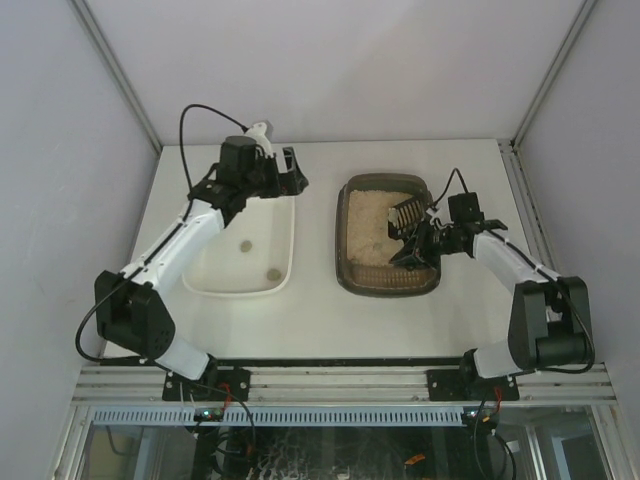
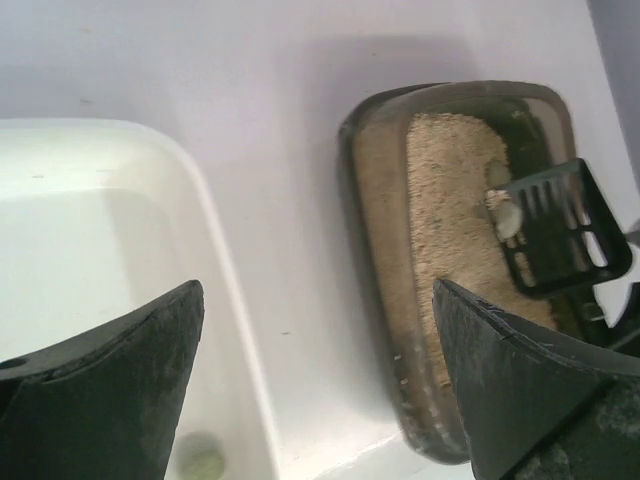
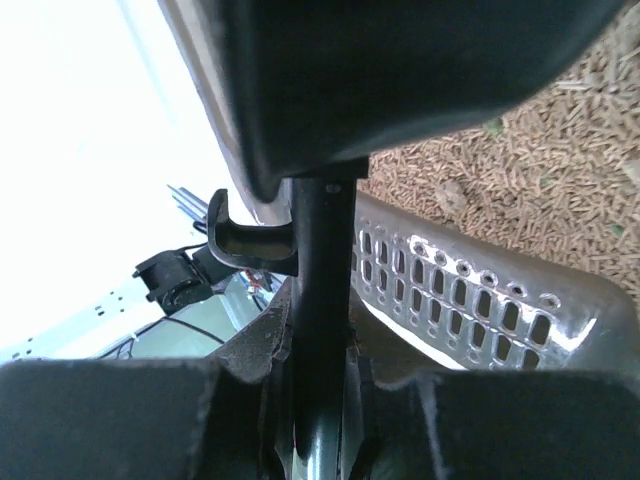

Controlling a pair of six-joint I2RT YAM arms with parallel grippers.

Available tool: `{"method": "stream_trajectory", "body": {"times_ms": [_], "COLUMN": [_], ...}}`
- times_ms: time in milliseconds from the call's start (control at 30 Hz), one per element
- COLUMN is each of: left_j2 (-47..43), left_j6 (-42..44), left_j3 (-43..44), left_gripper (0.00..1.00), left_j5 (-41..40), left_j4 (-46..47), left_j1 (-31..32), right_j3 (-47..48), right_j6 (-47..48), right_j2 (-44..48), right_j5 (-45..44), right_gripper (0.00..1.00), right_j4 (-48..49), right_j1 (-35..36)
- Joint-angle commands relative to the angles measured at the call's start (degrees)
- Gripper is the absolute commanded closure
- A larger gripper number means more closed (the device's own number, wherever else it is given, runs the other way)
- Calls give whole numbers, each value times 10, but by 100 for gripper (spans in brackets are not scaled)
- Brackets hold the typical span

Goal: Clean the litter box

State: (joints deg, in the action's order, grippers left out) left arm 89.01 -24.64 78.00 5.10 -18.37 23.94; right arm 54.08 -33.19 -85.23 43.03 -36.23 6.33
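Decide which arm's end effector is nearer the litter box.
Right. The right end effector hangs over the litter box, gripping the slotted scoop. The left end effector is open above the white tray's far end, off to the box's side.

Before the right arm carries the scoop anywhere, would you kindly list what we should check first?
1. Right gripper shut on the scoop handle: ok.
2. Pale lump resting on the scoop: ok.
3. Scoop lifted clear of litter box rim: cannot tell.
4. White tray has bare floor free: ok.
5. Left gripper out of the way: not ok, hangs open over the tray's far corner.
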Motion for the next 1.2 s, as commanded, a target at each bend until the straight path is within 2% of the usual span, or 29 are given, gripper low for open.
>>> {"method": "stream_trajectory", "body": {"times_ms": [0, 167, 233, 333, 367, 533, 700, 833, 967, 1100, 1167], "left_j2": [-41, -62, -75, -99, -108, -139, -148, -144, -145, -146, -143], "left_j6": [114, 179, 203, 223, 228, 254, 300, 310, 311, 306, 305], "left_j3": [18, 7, -9, -47, -60, -106, -143, -150, -151, -158, -159], "left_gripper": [0, 0, 0, 1, 1, 3, 5, 7, 7, 7, 8], "left_j5": [52, 78, 74, 73, 76, 81, 141, 145, 132, 133, 131], "left_j4": [-80, -164, -181, -187, -189, -197, -208, -218, -213, -203, -201], "left_j1": [-42, -87, -100, -113, -116, -118, -119, -120, -119, -120, -120], "right_j3": [-77, -210, -274, -355, -370, -387, -436, -416, -419, -391, -396], "right_j6": [-80, -157, -207, -296, -316, -346, -464, -457, -455, -465, -481], "right_j2": [62, 152, 163, 163, 161, 110, 11, -27, -33, -52, -58], "right_j5": [67, 52, 80, 96, 92, 125, 145, 154, 142, 151, 145], "right_gripper": [100, 100, 100, 100, 100, 100, 100, 100, 100, 100, 100], "right_j4": [193, 394, 516, 762, 804, 915, 1208, 1218, 1220, 1215, 1220], "right_j1": [0, -4, -5, -8, -8, 2, -16, 35, 31, 76, 54]}}
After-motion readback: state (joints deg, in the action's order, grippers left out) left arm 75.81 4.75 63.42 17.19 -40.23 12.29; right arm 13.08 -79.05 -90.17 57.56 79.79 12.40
